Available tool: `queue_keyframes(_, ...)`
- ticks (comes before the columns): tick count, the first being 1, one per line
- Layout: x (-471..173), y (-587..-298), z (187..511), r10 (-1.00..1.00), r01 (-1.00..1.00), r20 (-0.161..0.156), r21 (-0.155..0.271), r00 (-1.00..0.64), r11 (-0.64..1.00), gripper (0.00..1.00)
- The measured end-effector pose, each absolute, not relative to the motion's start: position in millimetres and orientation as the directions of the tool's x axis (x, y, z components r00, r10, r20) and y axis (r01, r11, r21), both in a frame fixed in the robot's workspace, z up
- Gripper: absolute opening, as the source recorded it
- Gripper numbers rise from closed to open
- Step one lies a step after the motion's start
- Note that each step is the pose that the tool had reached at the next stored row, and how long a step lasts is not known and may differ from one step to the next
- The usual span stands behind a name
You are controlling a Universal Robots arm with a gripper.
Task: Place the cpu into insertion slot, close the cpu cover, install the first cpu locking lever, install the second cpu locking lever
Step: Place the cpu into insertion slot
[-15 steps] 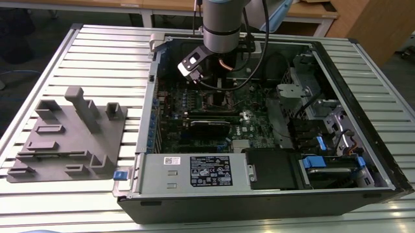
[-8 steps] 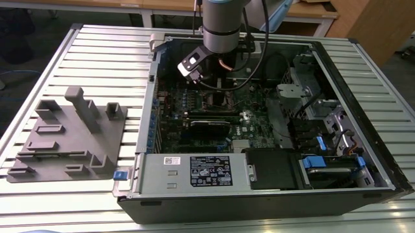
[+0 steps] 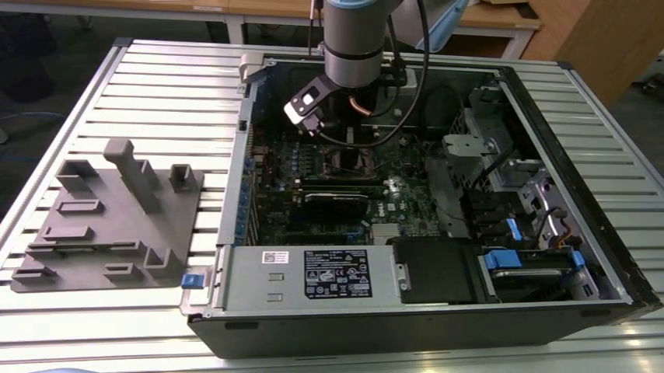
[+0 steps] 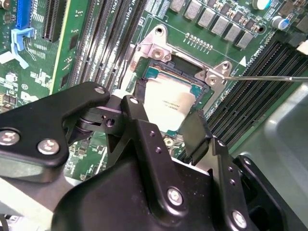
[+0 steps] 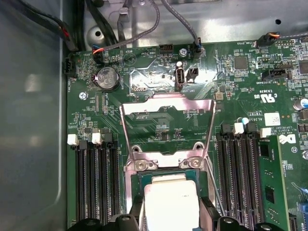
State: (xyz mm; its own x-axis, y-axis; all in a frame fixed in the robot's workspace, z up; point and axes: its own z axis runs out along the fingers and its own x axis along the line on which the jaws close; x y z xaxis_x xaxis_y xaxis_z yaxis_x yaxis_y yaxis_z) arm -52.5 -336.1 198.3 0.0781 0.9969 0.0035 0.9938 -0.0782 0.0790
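Step in hand: cpu placement, judged nearly done. The end effector (image 5: pixel 172 212) grips the cpu (image 4: pixel 169 102) by two opposite edges, chip low in the insertion slot (image 4: pixel 166 68). Hinged-up cpu cover (image 5: pixel 166 102) stands open beyond the insertion slot, with a locking lever (image 4: pixel 269 78) swung clear beside it. Seating calls for the chip level and square.

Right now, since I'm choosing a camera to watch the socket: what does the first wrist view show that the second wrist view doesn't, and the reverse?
The first wrist view adds the cpu cover swung open, green board visible through its window, and a round coin battery. The second wrist view adds a row of grey square components beyond the socket and a pale blue clip. Both wrist views show the cpu in the insertion slot with the gripper right at it.
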Motion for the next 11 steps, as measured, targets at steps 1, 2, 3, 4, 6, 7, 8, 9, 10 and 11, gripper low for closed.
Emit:
queue_keyframes(1,-52.5,-335.9,198.3,0.997,0.994,0.005,0.079,0.078,-0.078,0.57)
queue_keyframes(2,-52.5,-335.9,198.2,0.997,0.994,0.005,0.079,0.078,-0.078,0.57)
queue_keyframes(3,-52.4,-335.9,198.2,0.997,0.994,0.005,0.079,0.078,-0.078,0.57)
queue_keyframes(4,-52.4,-335.9,198.0,0.997,0.994,0.005,0.079,0.078,-0.078,0.57)
queue_keyframes(6,-52.5,-335.9,196.8,0.997,0.994,0.005,0.079,0.078,-0.078,0.57)
queue_keyframes(7,-52.5,-336.0,196.1,0.997,0.994,0.005,0.079,0.078,-0.078,0.57)
queue_keyframes(8,-52.5,-336.0,195.6,0.997,0.994,0.005,0.079,0.078,-0.078,0.57)
queue_keyframes(9,-52.5,-335.9,195.6,0.997,0.994,0.005,0.079,0.078,-0.078,0.57)
queue_keyframes(10,-52.5,-335.9,195.6,0.997,0.994,0.005,0.079,0.078,-0.078,0.57)
queue_keyframes(11,-52.5,-335.9,195.4,0.997,0.994,0.005,0.079,0.078,-0.078,0.57)
